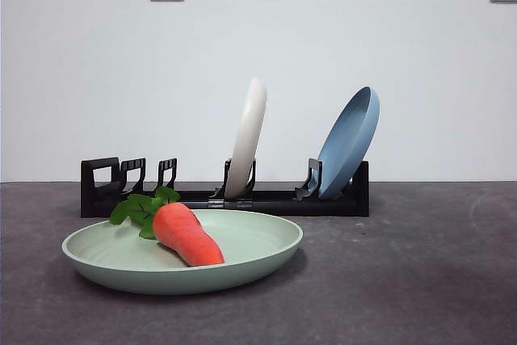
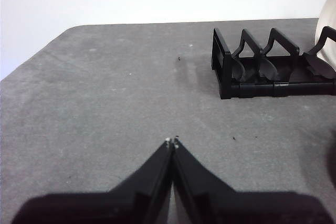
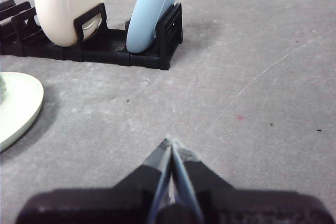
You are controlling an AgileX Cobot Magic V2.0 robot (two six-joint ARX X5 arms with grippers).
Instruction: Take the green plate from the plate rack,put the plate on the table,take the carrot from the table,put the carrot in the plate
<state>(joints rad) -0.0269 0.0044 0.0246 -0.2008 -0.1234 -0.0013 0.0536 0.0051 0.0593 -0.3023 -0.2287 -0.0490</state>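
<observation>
The green plate [image 1: 242,252] lies flat on the table [image 1: 420,280] in front of the plate rack [image 1: 275,199]. The carrot [image 1: 187,234] lies in the plate with its green leaves toward the rack. The plate's edge also shows in the right wrist view [image 3: 18,106]. My left gripper [image 2: 172,141] is shut and empty over bare table, near the rack's handle end [image 2: 247,72]. My right gripper [image 3: 170,141] is shut and empty over bare table, apart from the plate. Neither arm shows in the front view.
A cream-white plate [image 1: 248,139] and a blue plate [image 1: 349,143] stand upright in the rack. They also show in the right wrist view: the cream-white plate [image 3: 68,3] and the blue plate [image 3: 152,11]. A white wall stands behind the table.
</observation>
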